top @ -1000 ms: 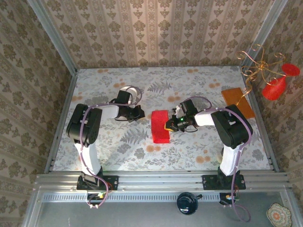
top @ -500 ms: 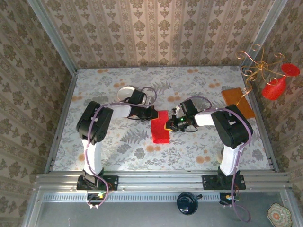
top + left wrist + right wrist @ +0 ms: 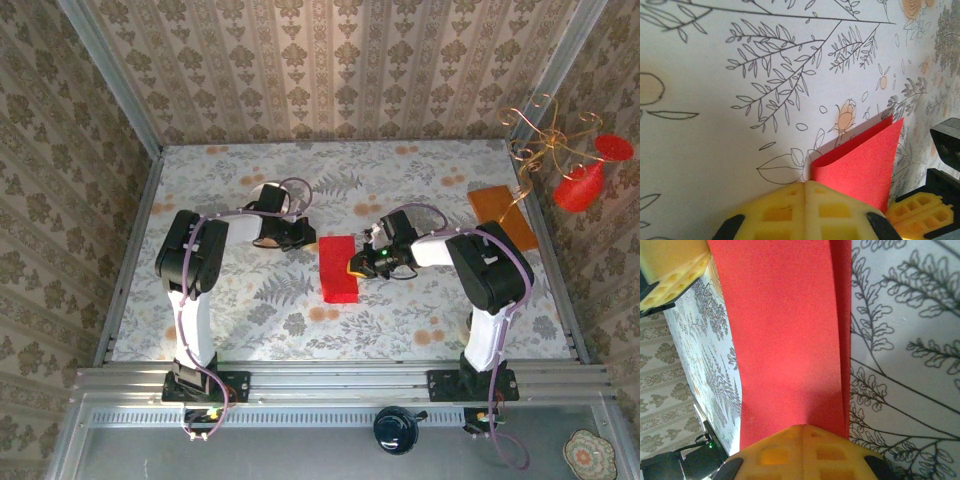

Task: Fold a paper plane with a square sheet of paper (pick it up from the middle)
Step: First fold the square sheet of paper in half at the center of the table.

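Note:
The square sheet of paper (image 3: 338, 268) lies folded over into a bright red rectangle at the middle of the table. No paper plane is in view. My right gripper (image 3: 354, 266) is shut, its yellow tips (image 3: 800, 429) pressing on the red paper (image 3: 785, 340) near its right edge. My left gripper (image 3: 305, 240) is shut and sits low at the paper's upper left corner. Its tips (image 3: 806, 183) rest on the tablecloth just beside the rounded fold of the paper (image 3: 860, 165). Nothing is held between either pair of fingers.
An orange-brown board (image 3: 503, 215) lies at the right rear. A gold wire stand with red ornaments (image 3: 578, 185) hangs over the right edge. A white bowl (image 3: 268, 192) sits behind the left arm. Patterned walls enclose the table.
The left gripper swung right to the paper's upper left corner, then drew back slightly left. The right gripper stayed pressed on the paper, which lies flatter now.

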